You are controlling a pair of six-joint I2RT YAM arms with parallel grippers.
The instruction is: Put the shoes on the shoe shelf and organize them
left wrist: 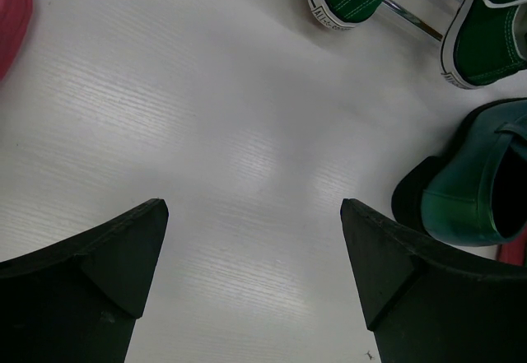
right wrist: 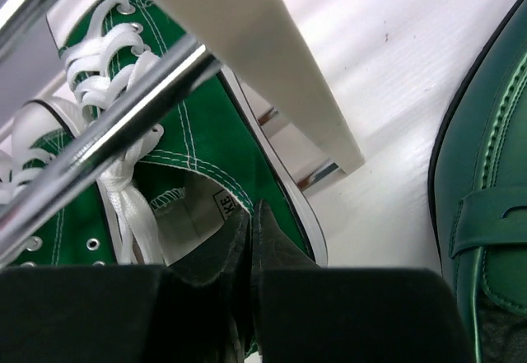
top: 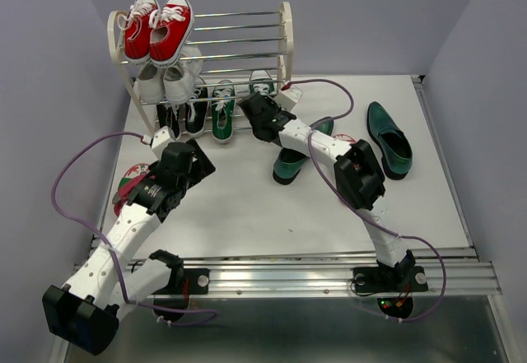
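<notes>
The shoe shelf (top: pixel 285 44) stands at the back left. One green canvas sneaker (top: pixel 222 109) sits on its bottom tier. My right gripper (top: pixel 257 106) is at that tier, shut on the collar of the second green sneaker (right wrist: pixel 206 124), one finger inside it and one outside (right wrist: pixel 252 215). One dark green loafer (top: pixel 389 138) lies at the right, the other (top: pixel 290 164) under my right arm. My left gripper (top: pixel 200 159) hangs open and empty over bare table (left wrist: pixel 255 215). One red-pink flip-flop lies at the left, partly hidden by my left arm, the other at the right under my right arm.
Red sneakers (top: pixel 158 27) sit on the top tier, white sneakers (top: pixel 169 79) on the middle, black ones (top: pixel 177 116) on the bottom left. A shelf rod (right wrist: pixel 107 141) and the cream frame (right wrist: pixel 272 58) cross just above my right gripper. Purple cables loop beside both arms.
</notes>
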